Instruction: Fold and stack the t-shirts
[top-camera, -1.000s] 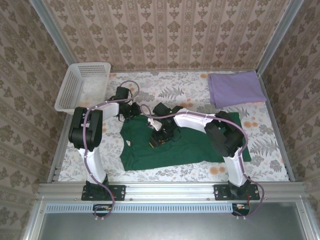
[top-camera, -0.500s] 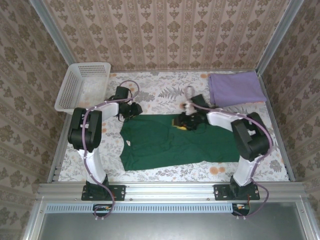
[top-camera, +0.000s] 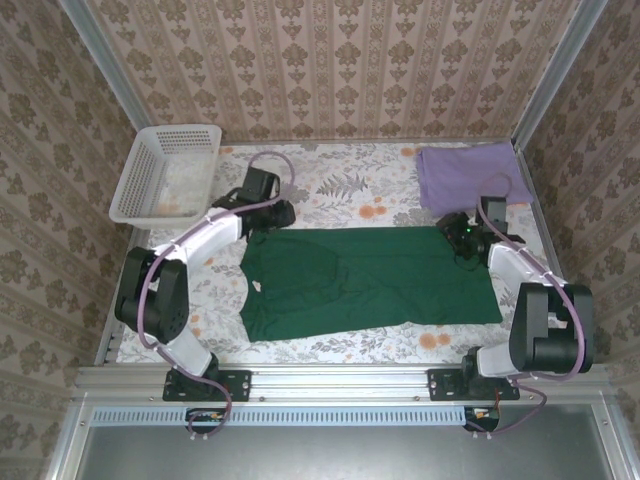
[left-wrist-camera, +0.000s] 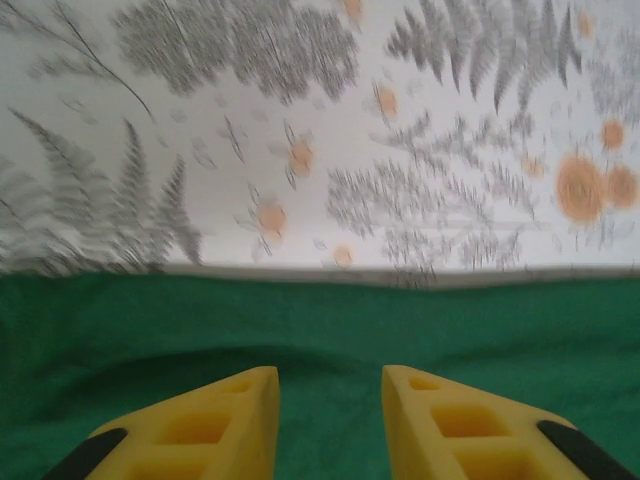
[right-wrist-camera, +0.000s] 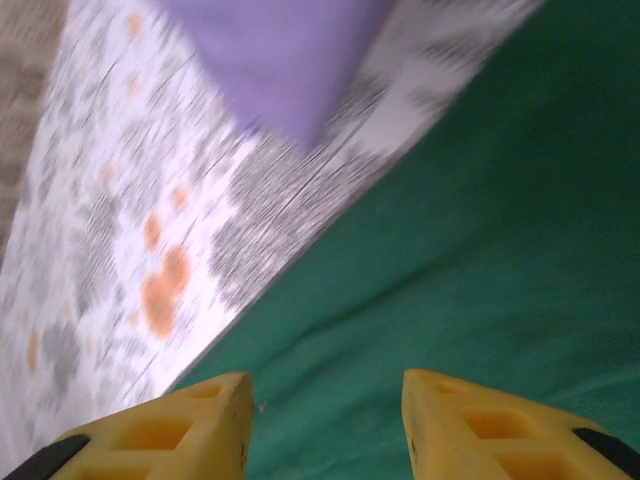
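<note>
Since a second ago, the right gripper has swung from the middle of the dark green t-shirt out to its far right corner. Cloth that was bunched there now lies spread. The left gripper has shifted only slightly at the far left corner.

Left jaws: fingers parted, nothing between them, poised over green cloth just near of its far edge. Right jaws: likewise parted and empty, over green cloth beside the far right edge. Neither holds the shirt.

Task item: the green shirt lies flat on the middle of the table, long axis running left to right. The grippers stand one at each end of its far long edge, and the cloth extends towards the near side from both. Judgement: a fold towards the near side would start from this edge, each arm serving its own end.

View comparison: the top view gives the shirt's whole outline, the folded lilac t-shirt in the far right corner and the white basket at far left. The left wrist view alone resolves the left gripper gap and the far hem of the green t-shirt. The right wrist view, blurred, shows the right gripper over the green t-shirt, with a strip of table between the hem and the lilac t-shirt
</note>
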